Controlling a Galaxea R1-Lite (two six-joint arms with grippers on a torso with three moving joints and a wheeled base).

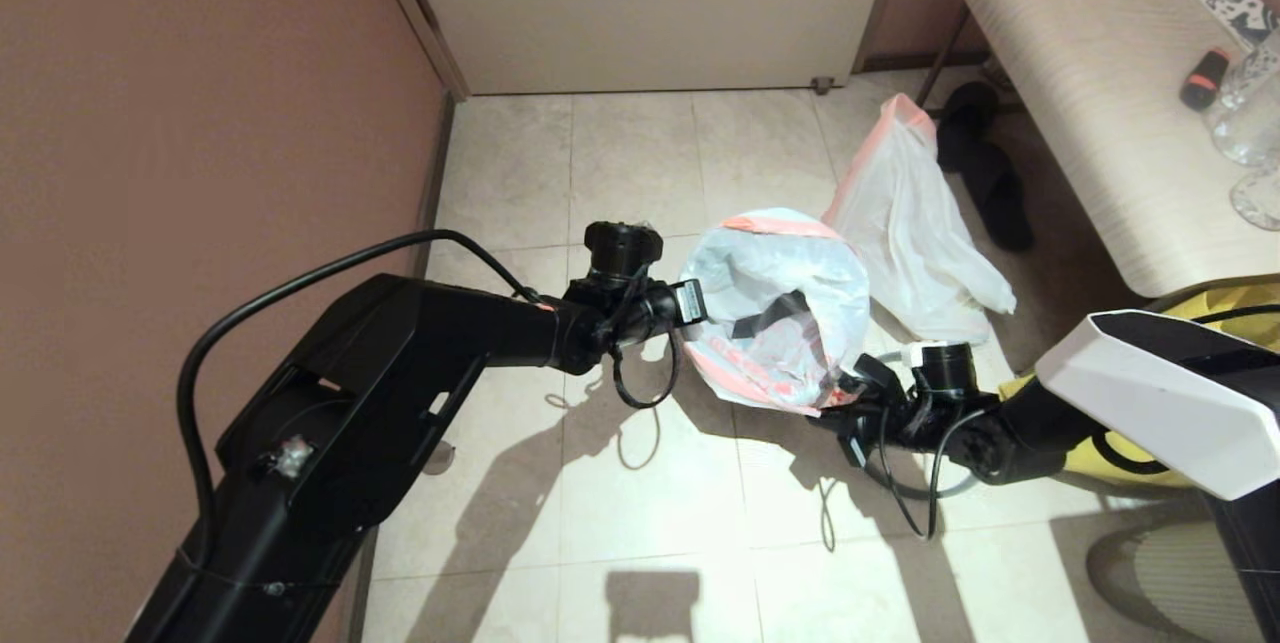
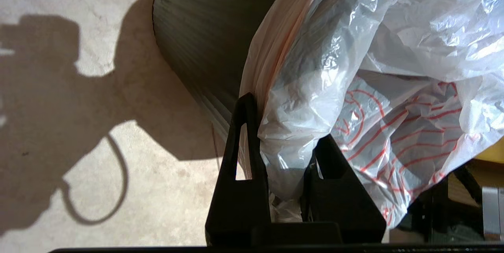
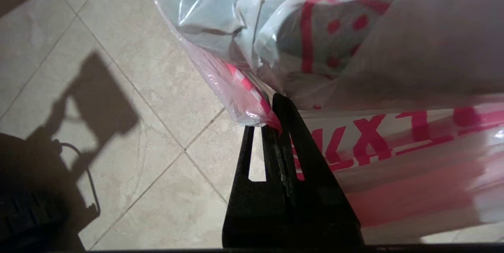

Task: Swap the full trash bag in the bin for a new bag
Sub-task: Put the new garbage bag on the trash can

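Observation:
The new bag [image 1: 775,308], white with red characters, is spread over the mouth of the bin [image 2: 197,36], whose ribbed black wall shows in the left wrist view. My left gripper [image 1: 697,306] sits at the bin's left side, shut on a bunch of the new bag [image 2: 299,99] at the rim. My right gripper [image 1: 852,389] is at the bin's near right side, shut on the pink-red edge of the new bag [image 3: 252,91]. The full trash bag [image 1: 905,223], plain white with a pink-red rim, lies on the floor behind the bin.
A pale bench [image 1: 1100,73] stands at the right, with a red-black item [image 1: 1203,78] and glassware on it. Black slippers [image 1: 985,168] lie under its edge. A yellow bag [image 1: 1235,308] is behind my right arm. A brown wall [image 1: 200,103] runs along the left.

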